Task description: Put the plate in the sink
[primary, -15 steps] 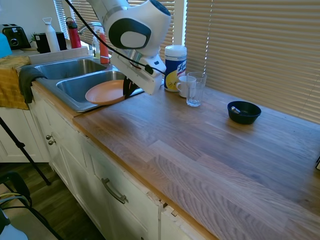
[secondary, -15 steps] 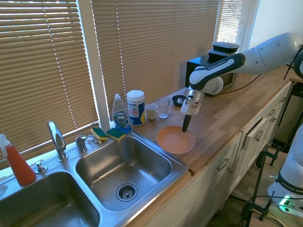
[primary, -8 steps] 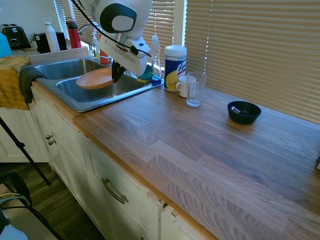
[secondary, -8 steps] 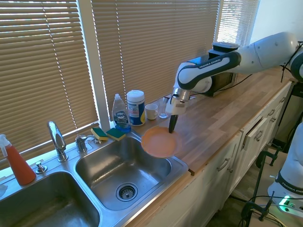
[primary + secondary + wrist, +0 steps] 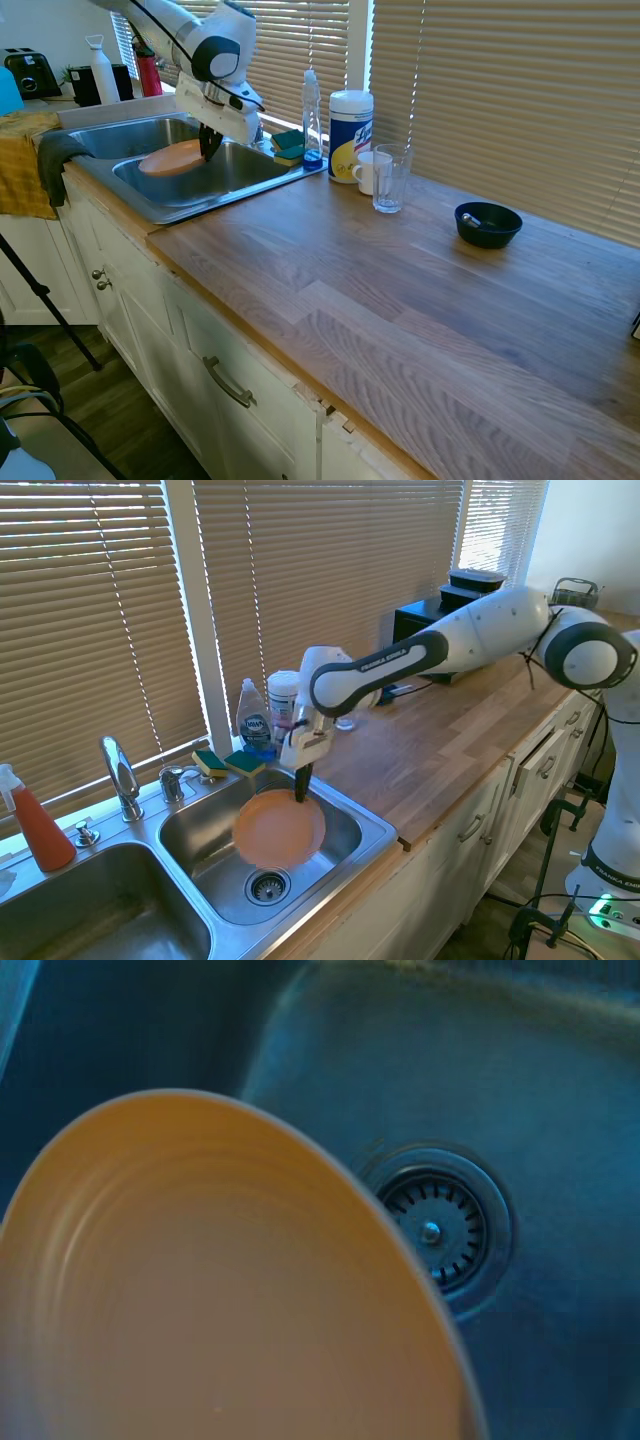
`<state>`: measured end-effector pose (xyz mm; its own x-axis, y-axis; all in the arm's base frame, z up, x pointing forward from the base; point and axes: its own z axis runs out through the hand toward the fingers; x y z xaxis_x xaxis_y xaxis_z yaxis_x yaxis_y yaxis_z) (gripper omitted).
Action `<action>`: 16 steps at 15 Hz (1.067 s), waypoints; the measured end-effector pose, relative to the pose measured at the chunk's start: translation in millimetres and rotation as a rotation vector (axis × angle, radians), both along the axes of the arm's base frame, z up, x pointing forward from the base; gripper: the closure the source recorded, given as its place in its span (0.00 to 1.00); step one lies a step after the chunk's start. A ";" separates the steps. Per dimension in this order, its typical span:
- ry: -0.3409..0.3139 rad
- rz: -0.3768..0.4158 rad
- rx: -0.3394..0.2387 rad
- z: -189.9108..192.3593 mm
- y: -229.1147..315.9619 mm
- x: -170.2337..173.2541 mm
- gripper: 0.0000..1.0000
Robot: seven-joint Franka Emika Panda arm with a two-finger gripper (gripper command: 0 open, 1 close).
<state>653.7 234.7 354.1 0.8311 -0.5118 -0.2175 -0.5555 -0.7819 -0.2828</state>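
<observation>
Gripper [image 5: 299, 792]: pointing down over the right-hand basin of the sink [image 5: 330, 865], clenched on the near rim of the plate [image 5: 279, 829].

Plate: salmon-pink, round, held by one edge and hanging in the air above the basin floor, tilted slightly. In the wrist view the plate [image 5: 220, 1300] fills most of the picture, with the drain [image 5: 432, 1228] showing just past its edge, below it.

Sink: grey steel, two basins side by side, set into the wooden worktop [image 5: 420, 300]. Faucet [image 5: 120, 775] stands at the back between the basins.

Behind the sink, on its back ledge: two green-and-yellow sponges [image 5: 231, 763] lying side by side, and a clear dish soap bottle [image 5: 254, 720] just beside them.

On the worktop by the blinds: a wipes canister [image 5: 350, 121], a white mug [image 5: 371, 171] and a clear glass [image 5: 390, 178] close together. A small dark bowl [image 5: 488, 224] sits further along, well apart from them.

Far side of the sink: a red spray bottle [image 5: 36, 823].
</observation>
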 end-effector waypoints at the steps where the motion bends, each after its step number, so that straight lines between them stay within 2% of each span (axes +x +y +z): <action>1: 0.003 0.012 -0.019 -12.7 12.8 7.5 1.00; 7: 0.110 0.034 -0.149 -92.1 55.1 37.6 1.00; 8: 0.131 0.033 -0.159 -105.1 57.8 41.4 0.00; 10: 0.154 0.030 -0.162 -120.5 64.5 48.7 0.00; 16: 0.153 0.033 -0.155 -119.6 77.6 58.8 0.00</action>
